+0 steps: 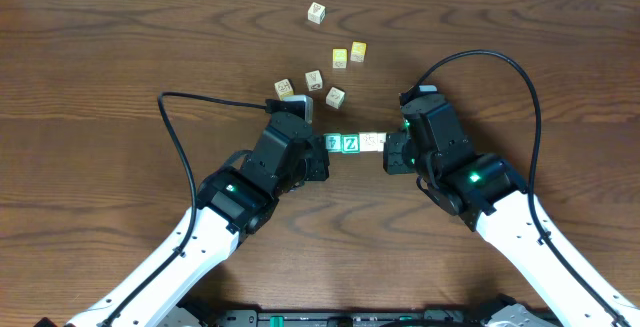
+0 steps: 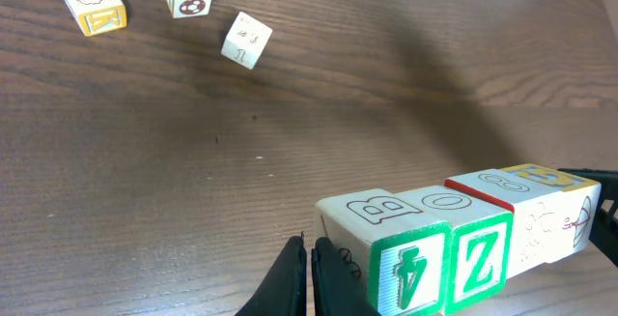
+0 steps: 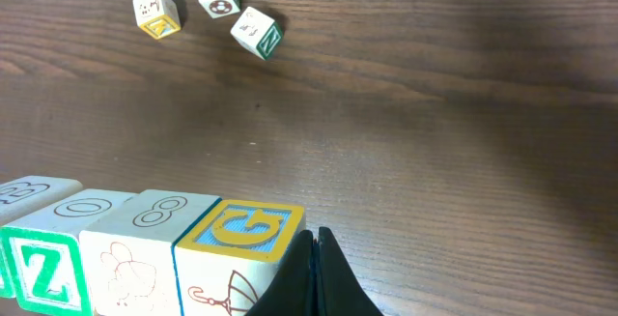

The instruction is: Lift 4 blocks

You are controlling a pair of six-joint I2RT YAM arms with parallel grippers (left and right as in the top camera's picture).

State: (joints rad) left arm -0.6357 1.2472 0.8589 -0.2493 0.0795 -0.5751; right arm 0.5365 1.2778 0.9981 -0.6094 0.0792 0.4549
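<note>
Nearest the desk's (image 1: 100,47) front edge, the two arms reach in toward each other. The left gripper (image 1: 321,150) and the right gripper (image 1: 392,151) are both clenched with nothing between their own fingers. Each pinched tip is set against one end of the row of four blocks (image 1: 350,144), which sits about mid-desk and is trapped between them.

The row's long axis runs side to side, parallel with the front edge. From the left it goes green block (image 2: 401,268), Z block (image 2: 478,253), white block with reddish print (image 2: 541,234), then G-marked block (image 3: 241,231). The printed green faces look up. I can't tell whether the row is clear of the wood.

To lift it well, I'd say both arms must press inward evenly, straight along that axis, and rise at one pace. Any skew or slack would likely buckle the line in the middle.

Just beyond the row lie three pale cubes (image 1: 314,80). Further back are two yellow cubes (image 1: 340,57), and one last cube (image 1: 317,12) lies near the far edge.
</note>
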